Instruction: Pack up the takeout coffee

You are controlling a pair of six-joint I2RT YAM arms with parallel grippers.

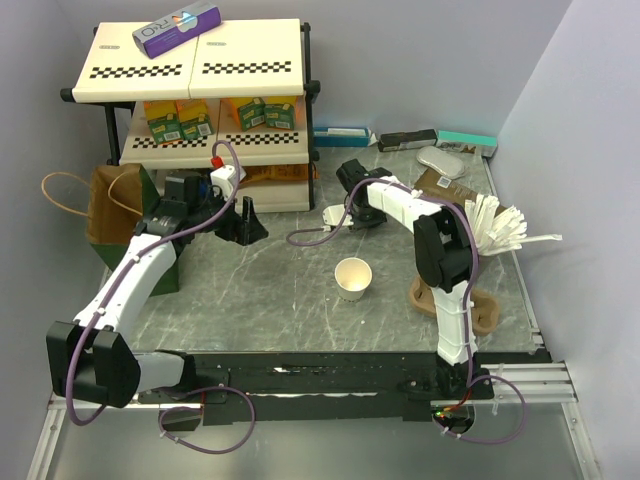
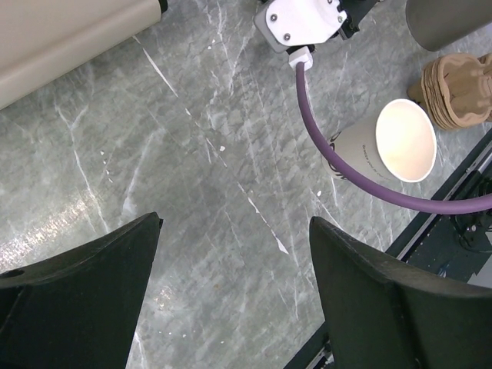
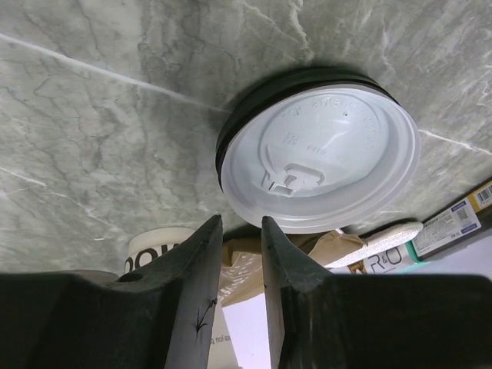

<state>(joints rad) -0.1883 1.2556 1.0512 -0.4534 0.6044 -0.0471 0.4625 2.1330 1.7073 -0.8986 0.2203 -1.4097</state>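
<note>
"Top external, biggest first: what room is this?"

"Pale walls (image 1: 430,60) box in a grey marbled desk (image 1: 250,290). At its far left stands a shelf rack (image 1: 190,60) with cream boards and checkered strips. Green and yellow cartons (image 1: 180,120) sit on the middle shelf and a long box (image 1: 178,28) on the top one. More boxes (image 1: 405,140) line the back wall."

"And the arms?"

"The left arm (image 1: 140,270) reaches toward the rack, past a brown paper bag (image 1: 110,195) at the desk's left edge. The right arm (image 1: 440,250) bends back toward mid-desk. To its right are a brown pulp tray (image 1: 480,310) and a bunch of white sticks (image 1: 500,228)."

"Where is the coffee?"

"One white paper cup (image 1: 353,278) stands upright near mid-desk, open-topped, apart from both arms. The white piece just beside the right arm's wrist is its camera mount, not a second cup."

"What do the wrist views add?"

"Left wrist shows the left jaws wide apart over marble, gripping nothing. It also shows the upright cup's tan inside, with a purple cable (image 2: 446,204) crossing in front of it. Right wrist shows what the overhead view hides: a white sip lid (image 3: 319,157) on a dark ring (image 3: 231,127), flat on the desk beyond the right jaws. Those are almost together, with a slim gap between them."
</note>
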